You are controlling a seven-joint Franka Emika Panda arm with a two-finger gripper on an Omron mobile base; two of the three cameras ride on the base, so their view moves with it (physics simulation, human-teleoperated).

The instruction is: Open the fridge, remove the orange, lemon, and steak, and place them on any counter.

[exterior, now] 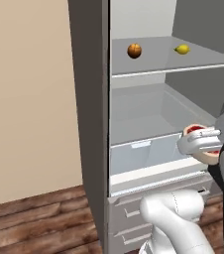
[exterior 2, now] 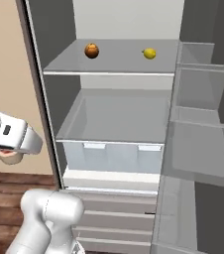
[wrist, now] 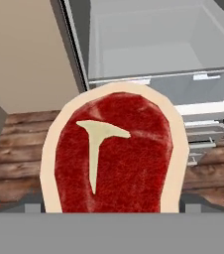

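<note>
Between your gripper's (exterior: 201, 143) fingers sits the steak (wrist: 113, 151), a red slab with a pale fat rim and a T-shaped streak of fat. It looms large just ahead of the hand camera, standing on edge with its flat face toward the lens. Your jaws stand wide, and the meat lies between them; from the base views you see its red top poking above the white hand and its pale rim below, so you are holding it across its width.

Beyond the steak, ahead of your hand, the fridge (exterior: 88, 99) stands open, its pale grey crisper drawer (wrist: 148, 54) pushed in and the lower drawers (exterior 2: 114, 218) under it shut. Well above your hand, on the upper shelf (exterior 2: 114, 62), the orange (exterior: 134, 50) rests toward the hinge-free side and the lemon (exterior: 182, 49) lies apart from it, farther along the same shelf. Your hand hangs outside the cabinet, over the wood floor (wrist: 20, 149), at about the height of the crisper.
</note>
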